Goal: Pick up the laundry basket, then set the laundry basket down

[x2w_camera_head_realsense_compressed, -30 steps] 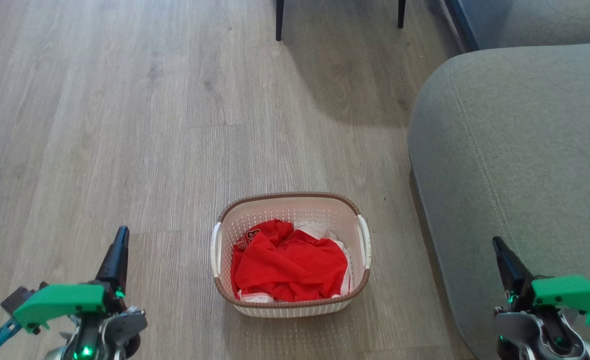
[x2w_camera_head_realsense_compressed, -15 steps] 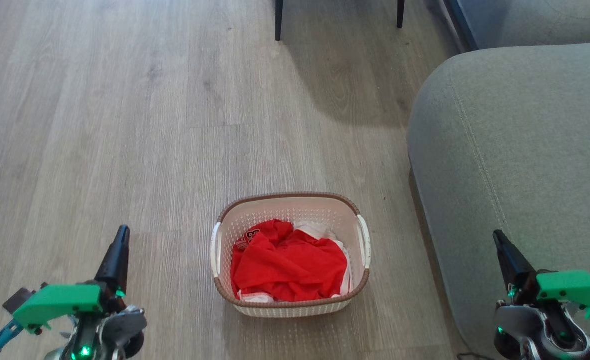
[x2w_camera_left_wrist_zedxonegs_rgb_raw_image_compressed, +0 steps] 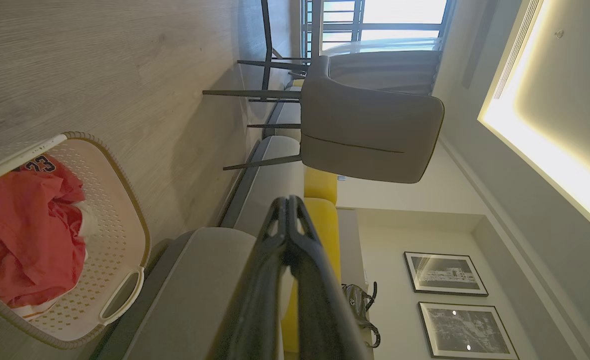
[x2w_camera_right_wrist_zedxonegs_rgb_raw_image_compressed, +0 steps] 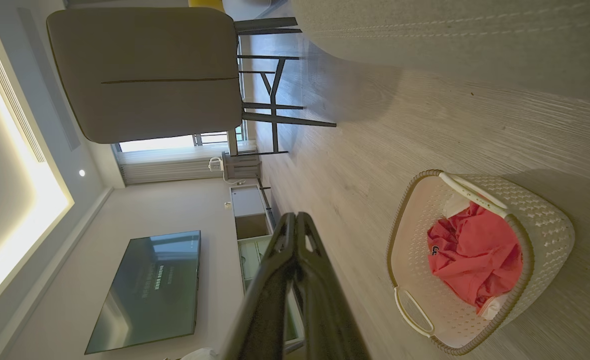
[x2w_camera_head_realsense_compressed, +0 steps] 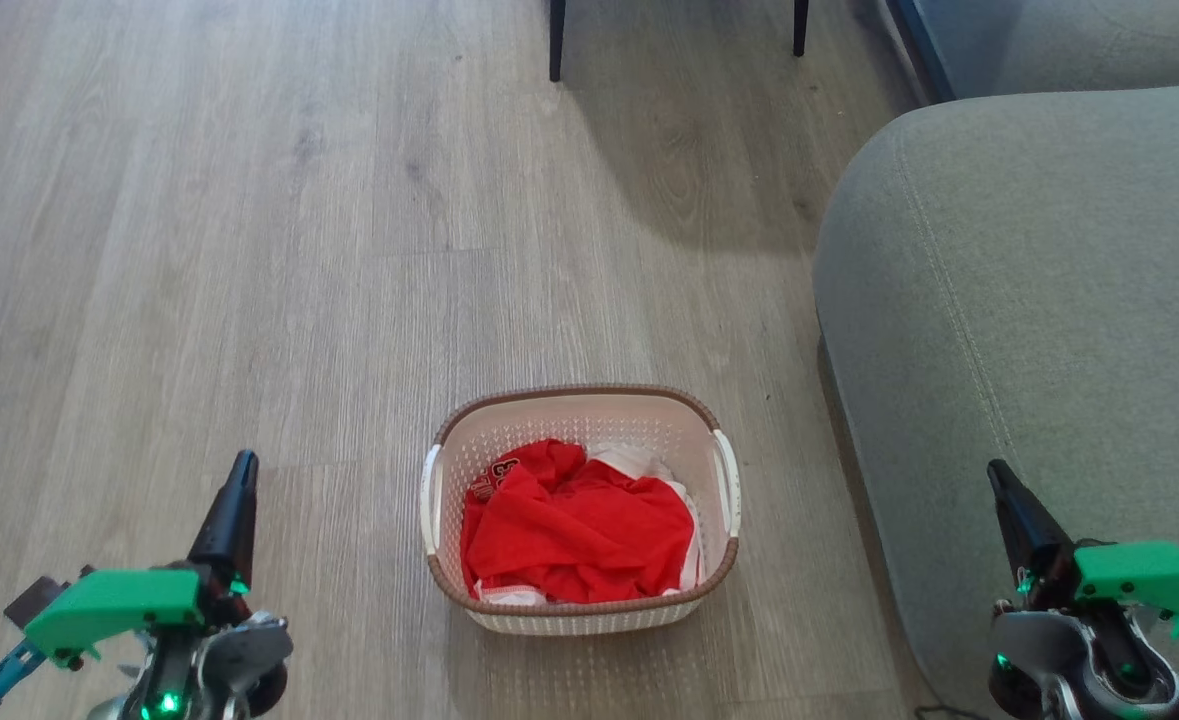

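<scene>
- The small cream-white perforated plastic laundry basket point(x2w_camera_head_realsense_compressed: 581, 391), rimmed in brown woven-look trim, stands upright on the pale wood-plank floor point(x2w_camera_head_realsense_compressed: 249, 250), mouth up, just left of the grey fabric sofa point(x2w_camera_head_realsense_compressed: 1029, 280).
- Its long axis runs left to right, with a white handle at each end.
- A crumpled red garment point(x2w_camera_head_realsense_compressed: 579, 530) lies inside.
- The left tool point(x2w_camera_head_realsense_compressed: 239, 480) and the right tool point(x2w_camera_head_realsense_compressed: 1001, 487), fingers pressed together and empty, flank it, well apart.

Marked "23" in dark digits with pale outline on the red jersey point(x2w_camera_left_wrist_zedxonegs_rgb_raw_image_compressed: 24, 235) inside the laundry basket point(x2w_camera_left_wrist_zedxonegs_rgb_raw_image_compressed: 119, 220); faintly lettered on the television screen point(x2w_camera_right_wrist_zedxonegs_rgb_raw_image_compressed: 149, 290), too blurred to read.
</scene>
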`<state>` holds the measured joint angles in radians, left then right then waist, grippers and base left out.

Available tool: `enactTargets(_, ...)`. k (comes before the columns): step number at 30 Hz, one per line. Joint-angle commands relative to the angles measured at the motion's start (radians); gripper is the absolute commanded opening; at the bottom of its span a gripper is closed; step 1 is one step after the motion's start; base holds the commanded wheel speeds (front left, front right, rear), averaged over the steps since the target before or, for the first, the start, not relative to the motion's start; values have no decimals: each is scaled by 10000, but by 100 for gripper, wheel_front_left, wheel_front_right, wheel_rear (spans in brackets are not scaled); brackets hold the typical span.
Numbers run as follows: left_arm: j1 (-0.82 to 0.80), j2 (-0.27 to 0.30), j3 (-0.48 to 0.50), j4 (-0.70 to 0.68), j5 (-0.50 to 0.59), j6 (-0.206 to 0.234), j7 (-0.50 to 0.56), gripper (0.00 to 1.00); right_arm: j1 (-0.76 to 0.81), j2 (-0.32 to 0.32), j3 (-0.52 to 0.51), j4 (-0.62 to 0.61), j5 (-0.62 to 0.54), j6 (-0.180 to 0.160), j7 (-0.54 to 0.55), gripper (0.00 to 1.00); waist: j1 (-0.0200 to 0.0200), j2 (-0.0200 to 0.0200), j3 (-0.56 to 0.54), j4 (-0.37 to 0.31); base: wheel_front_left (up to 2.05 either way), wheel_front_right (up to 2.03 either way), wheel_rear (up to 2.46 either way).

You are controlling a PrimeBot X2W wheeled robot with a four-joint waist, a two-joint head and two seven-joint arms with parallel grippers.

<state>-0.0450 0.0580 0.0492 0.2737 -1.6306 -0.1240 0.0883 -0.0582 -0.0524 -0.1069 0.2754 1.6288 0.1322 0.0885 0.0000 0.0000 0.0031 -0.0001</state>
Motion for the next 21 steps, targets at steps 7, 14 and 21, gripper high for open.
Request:
enactTargets(7,-611,76,435,-294,44,-67,80,0,-478,-123,130,-318,-37,-15,88,0,0,0,0,1,0,0,0)
enactTargets(14,-613,65,452,-294,58,-67,93,0,-480,-112,114,-317,-51,-15,100,0,0,0,0,1,0,0,0)
enactTargets(21,-615,51,472,-293,75,-67,110,0,-481,-99,94,-316,-67,-15,116,0,0,0,0,1,0,0,0)
